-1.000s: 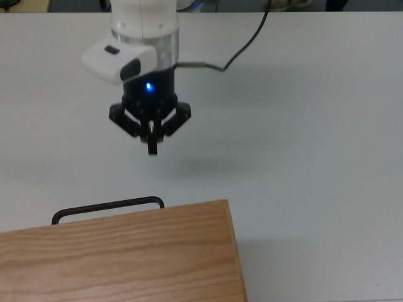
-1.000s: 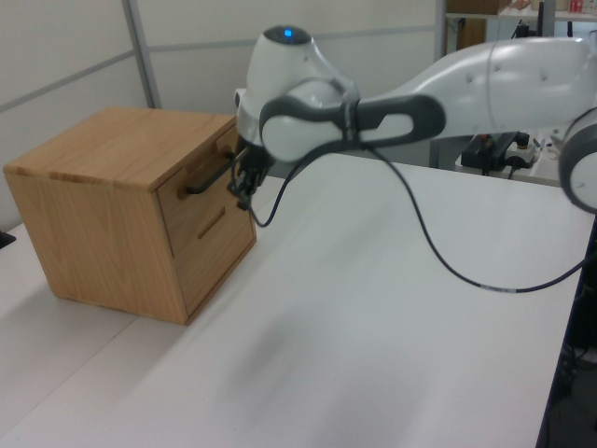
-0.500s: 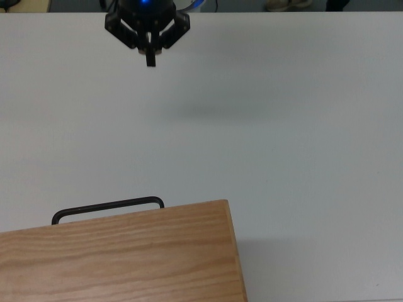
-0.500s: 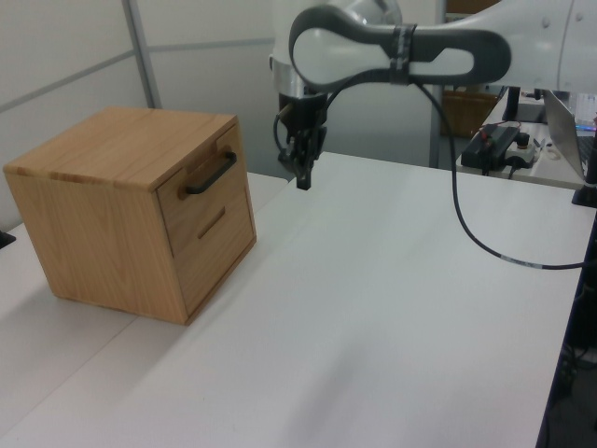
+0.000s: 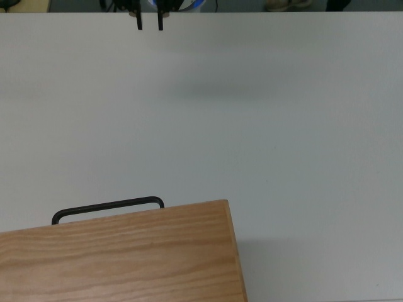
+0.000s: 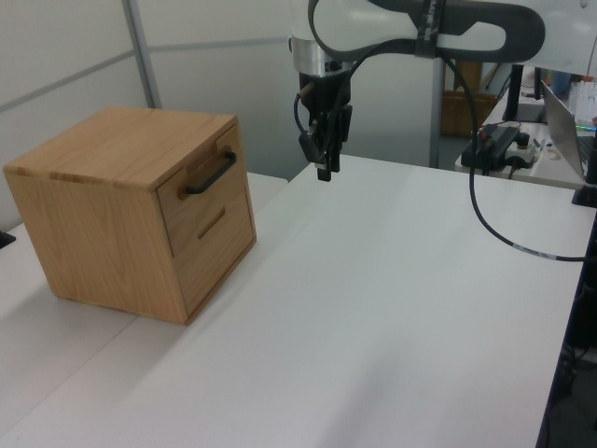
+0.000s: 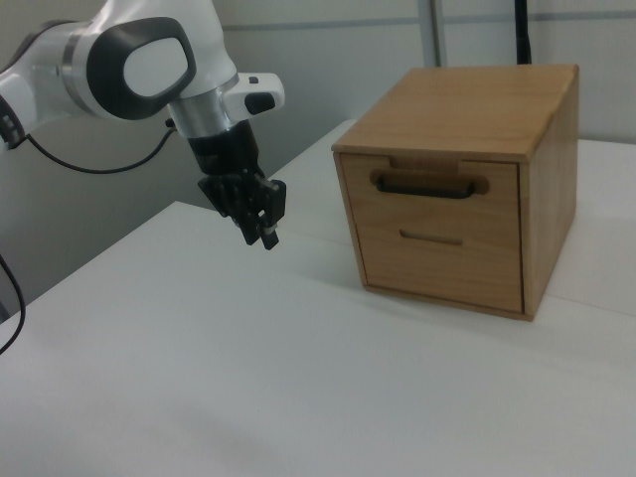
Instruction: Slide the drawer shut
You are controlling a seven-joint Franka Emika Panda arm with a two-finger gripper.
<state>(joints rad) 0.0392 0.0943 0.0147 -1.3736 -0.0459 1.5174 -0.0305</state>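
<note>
Drawer (image 7: 429,199) is sitting flush in the cabinet (image 6: 112,149) top slot, so the close is looking done and the gripper (image 5: 149,24), fingers apart and empty, is hovering well clear, best keeping off the handle (image 5: 107,206); I'm counting one cabinet, two drawer fronts, one bar handle.

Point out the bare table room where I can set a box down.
The white table lies bare in front of the wooden cabinet, from its drawer face out to the near edge in the left view. The only crowded spot is under the gripper, hanging open beyond the cabinet's front.
</note>
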